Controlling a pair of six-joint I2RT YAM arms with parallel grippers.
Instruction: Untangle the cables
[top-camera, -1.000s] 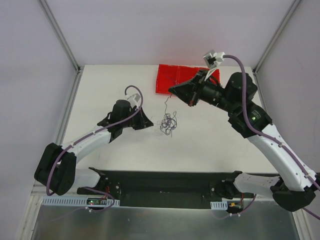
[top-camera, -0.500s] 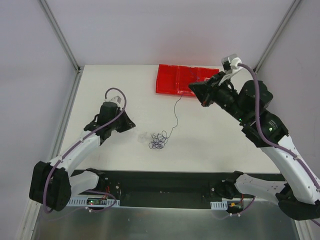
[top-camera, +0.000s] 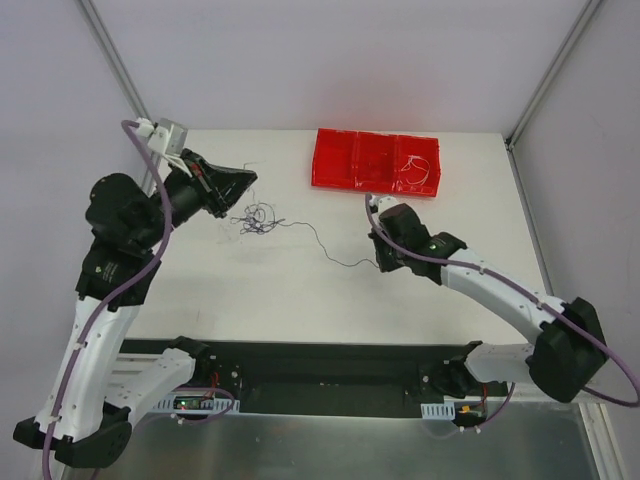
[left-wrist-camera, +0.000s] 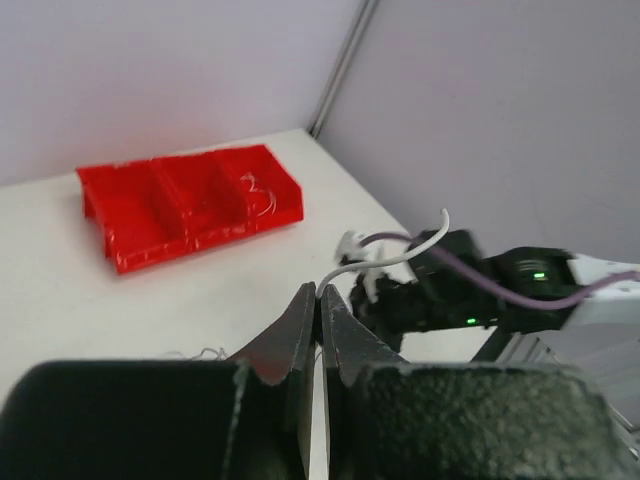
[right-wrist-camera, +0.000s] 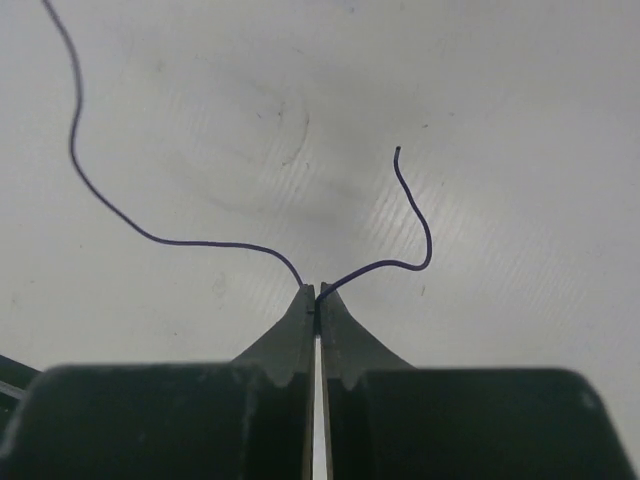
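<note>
Tangled clump of thin wires (top-camera: 258, 216) has shifted toward the far-left corner of the white table (top-camera: 300, 295), by the closed left gripper (top-camera: 247, 178); right gripper (right-wrist-camera: 318, 292), lowered, pinches a dark purple wire (right-wrist-camera: 180, 241)

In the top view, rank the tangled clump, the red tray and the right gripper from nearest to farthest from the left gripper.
1. The tangled clump, right by the left gripper.
2. The red tray, at the table's far edge.
3. The right gripper, across on the right, shut on the purple cable.
</note>
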